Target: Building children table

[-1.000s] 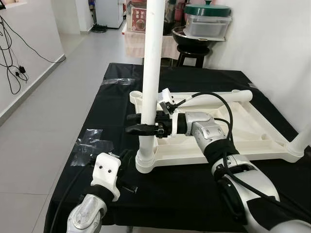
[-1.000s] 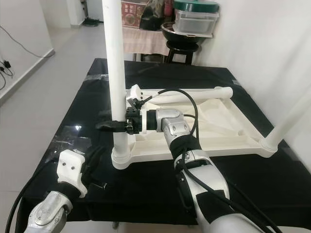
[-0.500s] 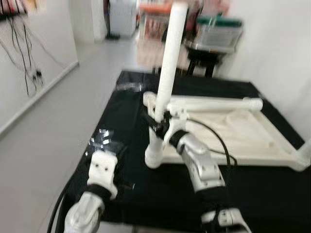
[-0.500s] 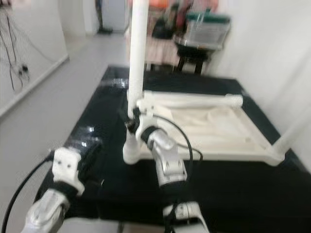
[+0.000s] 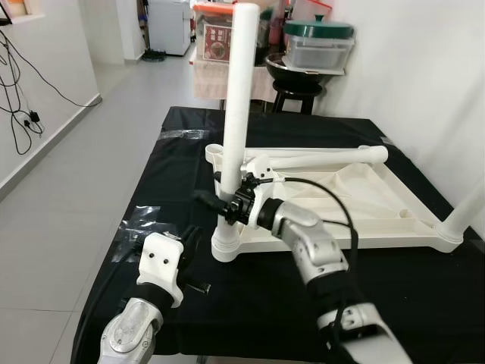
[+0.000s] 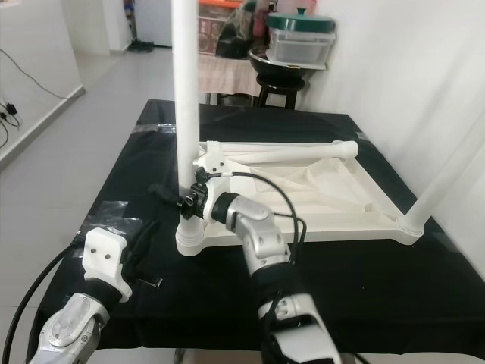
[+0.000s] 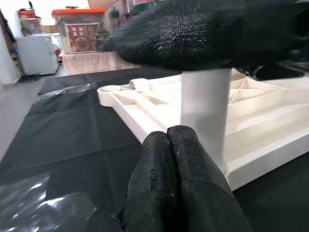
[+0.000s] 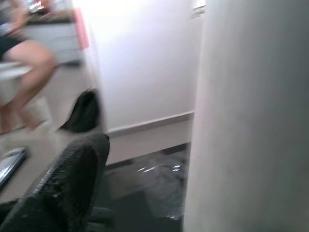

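Black cloth (image 5: 250, 303) covers the work surface, with a crumpled clear plastic wrap (image 5: 140, 220) at its left edge. Nearest, the left gripper (image 7: 174, 159) is held with fingers pressed together, empty. Beyond it, the right gripper (image 5: 218, 203) is placed against the upright white leg (image 5: 236, 98); its finger spread cannot be determined. The smooth plastic tabletop (image 5: 364, 201) is laid inverted, ribbed underside up, another leg (image 5: 326, 158) lying horizontally across it.

Bright, even indoor light; both eye views sharp. Right wrist view motion-blurred, overexposed toward 12 o'clock. Glare on plastic wrap (image 5: 140, 220) at 9 o'clock.
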Tool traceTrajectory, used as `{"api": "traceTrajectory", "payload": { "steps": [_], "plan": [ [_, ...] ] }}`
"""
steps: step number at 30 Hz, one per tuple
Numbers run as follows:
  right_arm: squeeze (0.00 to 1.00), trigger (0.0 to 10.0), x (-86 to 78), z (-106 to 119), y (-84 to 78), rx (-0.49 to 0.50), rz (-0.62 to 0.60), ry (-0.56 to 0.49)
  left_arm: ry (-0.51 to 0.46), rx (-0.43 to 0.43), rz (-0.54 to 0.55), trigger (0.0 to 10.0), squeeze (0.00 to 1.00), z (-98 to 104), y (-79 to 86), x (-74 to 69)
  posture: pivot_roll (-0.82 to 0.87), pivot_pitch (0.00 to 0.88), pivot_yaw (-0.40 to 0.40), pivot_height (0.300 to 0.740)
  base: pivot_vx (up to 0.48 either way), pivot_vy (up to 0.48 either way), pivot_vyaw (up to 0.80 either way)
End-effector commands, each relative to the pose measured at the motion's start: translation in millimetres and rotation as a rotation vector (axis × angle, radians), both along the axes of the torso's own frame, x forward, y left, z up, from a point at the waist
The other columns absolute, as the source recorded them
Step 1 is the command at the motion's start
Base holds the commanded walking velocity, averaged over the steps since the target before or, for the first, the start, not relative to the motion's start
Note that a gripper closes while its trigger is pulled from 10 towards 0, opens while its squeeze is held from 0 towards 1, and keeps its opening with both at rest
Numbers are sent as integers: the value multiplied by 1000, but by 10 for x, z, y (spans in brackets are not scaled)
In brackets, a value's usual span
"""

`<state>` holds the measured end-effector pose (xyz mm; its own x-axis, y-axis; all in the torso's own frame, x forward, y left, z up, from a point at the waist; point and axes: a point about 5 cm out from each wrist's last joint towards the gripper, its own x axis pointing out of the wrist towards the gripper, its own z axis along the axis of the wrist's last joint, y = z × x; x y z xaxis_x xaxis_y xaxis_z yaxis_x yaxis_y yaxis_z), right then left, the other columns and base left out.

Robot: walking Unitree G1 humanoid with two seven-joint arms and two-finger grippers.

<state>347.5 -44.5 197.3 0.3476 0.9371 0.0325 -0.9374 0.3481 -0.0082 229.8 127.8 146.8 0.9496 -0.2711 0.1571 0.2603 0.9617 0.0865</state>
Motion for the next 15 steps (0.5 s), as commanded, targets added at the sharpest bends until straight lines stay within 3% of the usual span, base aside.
{"api": "traceTrajectory", "payload": {
  "steps": [1,4,10,11,13,14,15],
  "plan": [
    [0,10000,13,-13,6,-52,103,-25,27,10,-5,10000,0,-46,-4,12,102,0,-100,740,0,0,0],
    [0,10000,96,-5,-65,-125,231,5,27,12,-4,10000,0,-40,-14,18,115,0,-109,740,0,0,0],
    [0,10000,175,-9,-99,-122,234,89,28,21,5,10000,0,-36,-22,7,139,0,-118,740,0,0,0],
    [0,2706,185,-16,-127,-116,246,122,30,24,6,10000,0,-33,-29,-9,154,0,-125,740,0,0,0],
    [0,2706,185,-16,-127,-116,246,122,30,24,6,10000,0,-33,-29,-9,154,0,-125,740,0,0,0],
    [0,0,194,-6,-157,-82,270,163,32,35,6,10000,0,-29,-41,-51,153,0,-122,740,0,0,0],
    [0,0,194,-6,-157,-82,270,163,32,35,6,10000,0,-29,-41,-51,153,0,-122,740,0,0,0]
  ]
}}
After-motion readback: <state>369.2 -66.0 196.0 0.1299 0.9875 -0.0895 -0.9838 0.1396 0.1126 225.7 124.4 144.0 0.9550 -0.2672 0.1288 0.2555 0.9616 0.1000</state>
